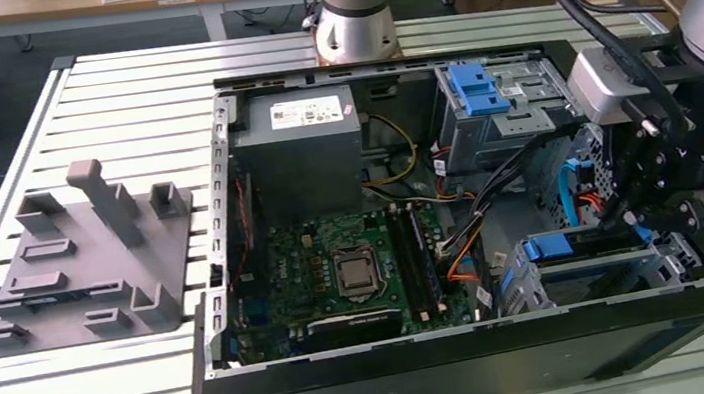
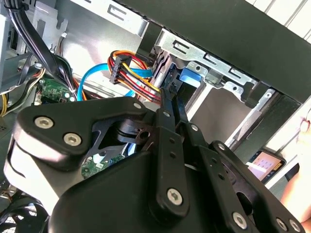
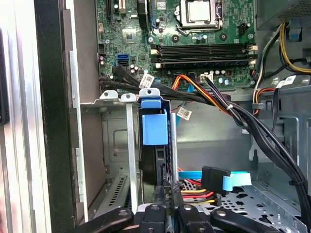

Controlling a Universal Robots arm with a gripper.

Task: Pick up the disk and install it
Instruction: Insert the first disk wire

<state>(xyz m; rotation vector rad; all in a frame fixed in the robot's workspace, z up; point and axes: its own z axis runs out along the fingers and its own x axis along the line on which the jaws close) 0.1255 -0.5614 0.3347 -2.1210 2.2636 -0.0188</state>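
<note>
You are looking at the open computer case (image 1: 480, 363) lying on the slatted table (image 1: 81, 391). In the exterior view the gripper (image 1: 634, 215) is hanging at about 3 o'clock of the case, just above the lower drive bay (image 1: 603, 272) at the case's 4 o'clock corner. The disk (image 3: 154, 145) is sitting on edge in that bay, its blue rail tab (image 3: 153, 127) facing up, with the bay's metal walls (image 3: 130, 145) pressing close on both sides.

In the first wrist view the gripper's fingertips (image 3: 164, 193) are standing nearly together at the disk's near edge, narrowed to a thin slit; you cannot tell whether they are pinching the disk or merely touching it.

Room is tight here. A bundle of black cables (image 3: 252, 131) is crossing at 2 o'clock of the disk, and the blue data cable (image 3: 228, 180) with its black connector (image 3: 215, 174) is lying just beside the fingers. The motherboard (image 1: 348, 268) is lying at the case's centre, and the power supply (image 1: 306, 147) at 11 o'clock, both well apart from the gripper.
</note>
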